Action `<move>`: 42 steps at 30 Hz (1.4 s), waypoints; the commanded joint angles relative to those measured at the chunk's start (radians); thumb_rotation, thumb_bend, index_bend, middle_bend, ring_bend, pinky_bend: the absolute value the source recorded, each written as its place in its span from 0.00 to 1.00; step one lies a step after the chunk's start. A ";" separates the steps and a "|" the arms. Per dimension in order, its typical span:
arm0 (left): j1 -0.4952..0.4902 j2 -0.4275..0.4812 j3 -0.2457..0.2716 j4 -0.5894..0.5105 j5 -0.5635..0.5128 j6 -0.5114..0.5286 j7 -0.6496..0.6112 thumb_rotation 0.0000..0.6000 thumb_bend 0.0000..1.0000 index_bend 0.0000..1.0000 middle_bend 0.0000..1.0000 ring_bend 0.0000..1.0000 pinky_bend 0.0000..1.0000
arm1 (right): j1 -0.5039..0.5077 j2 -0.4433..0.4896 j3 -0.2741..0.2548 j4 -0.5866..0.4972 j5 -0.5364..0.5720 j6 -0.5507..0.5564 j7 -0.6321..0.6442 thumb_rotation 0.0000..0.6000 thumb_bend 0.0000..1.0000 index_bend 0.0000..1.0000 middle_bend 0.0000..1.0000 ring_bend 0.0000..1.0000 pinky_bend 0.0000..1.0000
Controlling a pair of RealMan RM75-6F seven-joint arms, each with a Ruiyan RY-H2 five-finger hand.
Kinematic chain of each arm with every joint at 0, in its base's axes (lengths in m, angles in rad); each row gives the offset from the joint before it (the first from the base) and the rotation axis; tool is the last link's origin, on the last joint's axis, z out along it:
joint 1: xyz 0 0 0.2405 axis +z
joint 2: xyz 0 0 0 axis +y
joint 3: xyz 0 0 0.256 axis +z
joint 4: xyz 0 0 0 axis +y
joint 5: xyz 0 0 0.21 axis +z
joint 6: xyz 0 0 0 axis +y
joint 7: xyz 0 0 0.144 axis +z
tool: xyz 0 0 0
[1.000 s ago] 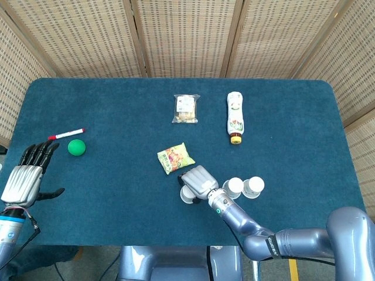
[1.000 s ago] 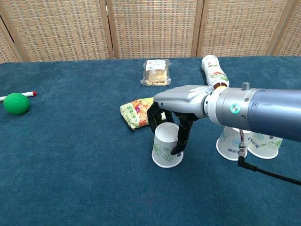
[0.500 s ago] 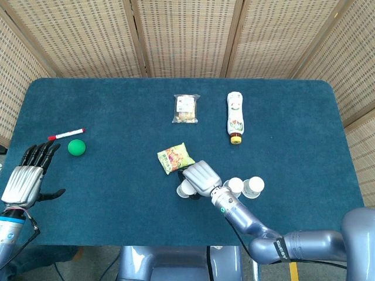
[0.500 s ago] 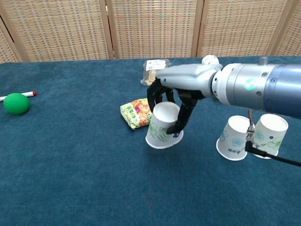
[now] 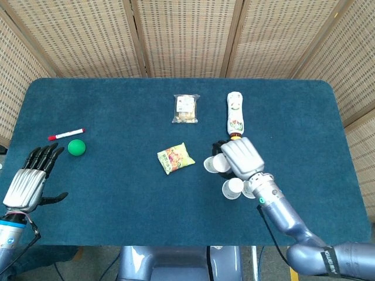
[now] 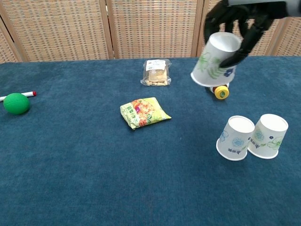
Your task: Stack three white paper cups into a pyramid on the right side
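Observation:
My right hand (image 5: 239, 157) (image 6: 239, 18) grips a white paper cup (image 5: 213, 164) (image 6: 215, 60) high above the table, tilted with its mouth facing down and left. Two more white cups with leaf prints stand upside down side by side on the blue table, below and right of the held one: the left cup (image 6: 235, 138) (image 5: 232, 188) and the right cup (image 6: 269, 135). In the head view my right forearm covers most of the right cup. My left hand (image 5: 29, 181) hovers at the table's near left corner with fingers spread and nothing in it.
A green-yellow snack packet (image 5: 175, 158) (image 6: 143, 112) lies mid-table. A clear cookie bag (image 5: 186, 108) (image 6: 156, 72) and a lying bottle (image 5: 235, 115) with a yellow cap (image 6: 221, 92) are farther back. A green ball (image 5: 76, 147) (image 6: 16, 103) and a red marker (image 5: 65, 134) sit at left.
My right hand has lifted the cup off the table and carried it up and to the right, above the two standing cups. The left hand has barely moved.

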 commanded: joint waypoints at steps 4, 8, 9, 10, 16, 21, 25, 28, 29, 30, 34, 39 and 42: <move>0.023 0.007 0.008 -0.011 0.034 0.037 -0.005 1.00 0.00 0.00 0.00 0.00 0.00 | -0.117 0.125 -0.098 -0.024 -0.063 -0.039 0.101 1.00 0.35 0.49 0.56 0.53 0.67; 0.028 0.006 0.010 -0.014 0.041 0.042 0.000 1.00 0.00 0.00 0.00 0.00 0.00 | -0.149 0.130 -0.123 0.008 -0.108 -0.062 0.151 1.00 0.35 0.49 0.56 0.53 0.66; 0.030 0.005 0.011 -0.014 0.044 0.042 0.002 1.00 0.00 0.00 0.00 0.00 0.00 | -0.156 0.129 -0.126 0.018 -0.121 -0.066 0.165 1.00 0.35 0.49 0.56 0.53 0.66; 0.030 0.005 0.011 -0.015 0.045 0.042 0.003 1.00 0.00 0.00 0.00 0.00 0.00 | -0.161 0.127 -0.128 0.026 -0.127 -0.070 0.175 1.00 0.35 0.49 0.56 0.53 0.66; 0.030 0.002 0.007 -0.015 0.038 0.034 0.012 1.00 0.00 0.00 0.00 0.00 0.00 | -0.171 0.109 -0.130 0.070 -0.142 -0.098 0.212 1.00 0.35 0.49 0.56 0.53 0.67; 0.027 0.001 0.003 -0.016 0.027 0.022 0.020 1.00 0.00 0.00 0.00 0.00 0.00 | -0.168 0.087 -0.131 0.099 -0.138 -0.117 0.210 1.00 0.36 0.49 0.56 0.53 0.67; 0.028 0.001 0.003 -0.018 0.027 0.020 0.023 1.00 0.00 0.00 0.00 0.00 0.00 | -0.168 0.077 -0.129 0.108 -0.136 -0.122 0.209 1.00 0.36 0.49 0.56 0.53 0.66; 0.029 0.001 0.003 -0.019 0.028 0.020 0.024 1.00 0.00 0.00 0.00 0.00 0.00 | -0.168 0.073 -0.125 0.110 -0.137 -0.122 0.211 1.00 0.36 0.49 0.56 0.53 0.66; 0.029 0.001 0.003 -0.019 0.029 0.020 0.024 1.00 0.00 0.00 0.00 0.00 0.00 | -0.168 0.073 -0.124 0.109 -0.137 -0.122 0.210 1.00 0.36 0.49 0.56 0.53 0.66; 0.030 0.001 0.003 -0.020 0.029 0.020 0.024 1.00 0.00 0.00 0.00 0.00 0.00 | -0.168 0.072 -0.123 0.107 -0.137 -0.122 0.209 1.00 0.36 0.49 0.56 0.53 0.66; 0.032 0.003 0.002 -0.022 0.031 0.020 0.024 1.00 0.00 0.00 0.00 0.00 0.00 | -0.166 0.070 -0.121 0.104 -0.133 -0.124 0.202 1.00 0.36 0.49 0.56 0.53 0.66; 0.033 0.006 0.003 -0.023 0.034 0.020 0.019 1.00 0.00 0.00 0.00 0.00 0.00 | -0.165 0.059 -0.123 0.106 -0.129 -0.127 0.192 1.00 0.36 0.49 0.56 0.53 0.67; 0.034 0.009 0.003 -0.024 0.035 0.019 0.016 1.00 0.00 0.00 0.00 0.00 0.00 | -0.163 0.052 -0.125 0.110 -0.125 -0.127 0.180 1.00 0.30 0.46 0.53 0.51 0.64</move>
